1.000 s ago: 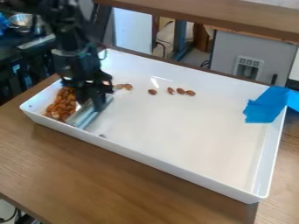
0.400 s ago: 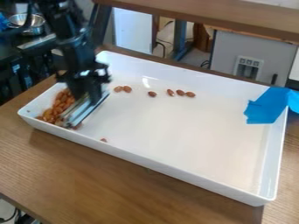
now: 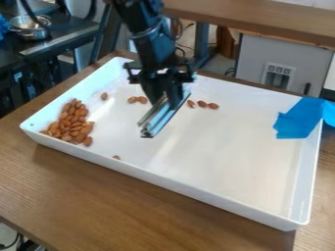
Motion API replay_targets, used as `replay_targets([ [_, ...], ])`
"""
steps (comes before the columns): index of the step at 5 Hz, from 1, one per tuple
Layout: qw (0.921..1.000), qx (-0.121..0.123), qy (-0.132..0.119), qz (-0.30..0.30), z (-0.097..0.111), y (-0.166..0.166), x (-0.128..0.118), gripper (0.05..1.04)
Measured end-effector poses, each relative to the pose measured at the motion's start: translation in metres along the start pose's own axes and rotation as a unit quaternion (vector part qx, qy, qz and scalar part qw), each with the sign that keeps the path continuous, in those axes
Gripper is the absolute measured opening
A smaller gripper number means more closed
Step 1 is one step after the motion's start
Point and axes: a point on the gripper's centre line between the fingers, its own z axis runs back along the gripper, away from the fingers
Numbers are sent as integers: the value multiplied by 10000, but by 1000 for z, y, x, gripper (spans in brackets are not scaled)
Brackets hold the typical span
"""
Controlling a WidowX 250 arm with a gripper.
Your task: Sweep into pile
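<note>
The black gripper [image 3: 167, 97] hangs over the upper middle of the white tray [image 3: 229, 201], shut on a flat sweeping tool [image 3: 157, 120]. This silvery blade slants down to the left, its lower end over bare tray. Brown almonds form a pile [image 3: 70, 123] against the tray's left end. Apart from it lie a single almond [image 3: 104, 96], a pair of almonds [image 3: 137, 99] left of the gripper, several almonds [image 3: 202, 104] to its right and one almond [image 3: 116, 157] near the front wall. The tool may hide other almonds.
Blue tape [image 3: 298, 120] covers part of the tray's right wall. A wooden table [image 3: 98, 196] bears the tray, and a wooden shelf edge [image 3: 255, 22] crosses behind. Bare tray floor stretches right and front of the tool. A metal bowl [image 3: 29, 27] stands at the back left.
The gripper has moved right with the tool, away from the pile, after a small shift left earlier. More of the pile and the single almond beside it have come into sight.
</note>
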Motion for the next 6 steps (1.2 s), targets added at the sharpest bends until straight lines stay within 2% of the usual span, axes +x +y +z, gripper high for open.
replay_targets([
  [1, 9994, -5, -288, -191, 4, -33, 16, 370],
  [2, 9994, 50, -264, -211, -15, -55, 29, 370],
  [4, 9991, 394, -56, -167, -61, -75, 57, 370],
  [5, 9987, 505, -18, -102, -73, -71, 59, 370],
  [6, 9987, 502, -24, -42, -73, -65, 61, 370],
])
